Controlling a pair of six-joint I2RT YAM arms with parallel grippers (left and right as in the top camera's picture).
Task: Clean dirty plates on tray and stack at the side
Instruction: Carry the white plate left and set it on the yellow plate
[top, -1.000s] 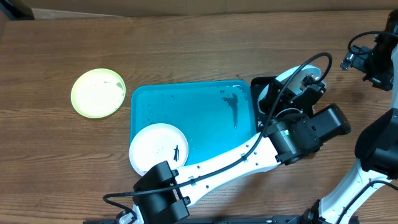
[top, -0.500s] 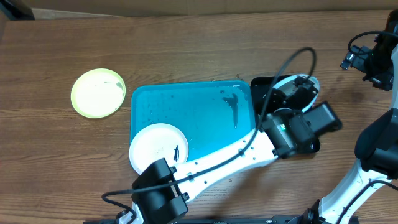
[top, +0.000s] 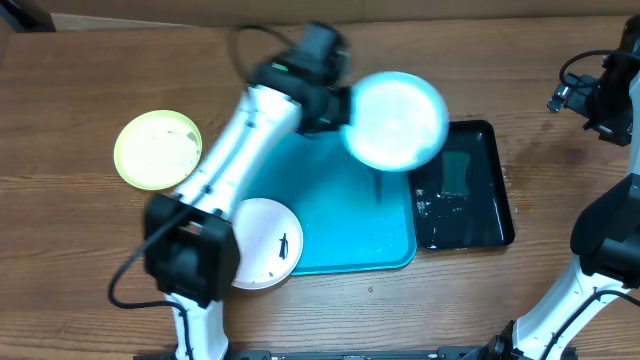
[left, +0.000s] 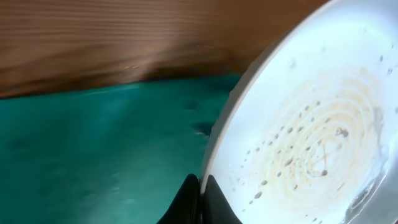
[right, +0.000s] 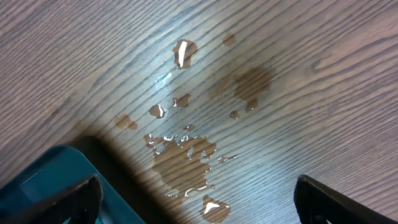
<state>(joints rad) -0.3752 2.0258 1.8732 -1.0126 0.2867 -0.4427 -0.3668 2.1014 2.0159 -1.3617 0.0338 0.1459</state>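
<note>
Overhead | left pincer (top: 338, 106) pinching light blue plate (top: 397, 120) rim, blurred, seemingly above tray (top: 340, 215) | right pincer (right: 199, 190) spread

The pale blue plate (top: 397, 120) shows faint tan rings; the tray (top: 350, 220) is turquoise. The white plate (top: 255, 235) bears a dark smudge. The counter (top: 100, 60) is brown wood-grain.

Pale blue plate (top: 395, 120) over tray (top: 340, 225) corner

3 plates (top: 396, 120) (top: 158, 150) (top: 262, 243), 2 trays (top: 340, 212) (top: 470, 226), 2 arms (top: 240, 140) (top: 600, 232)
</note>
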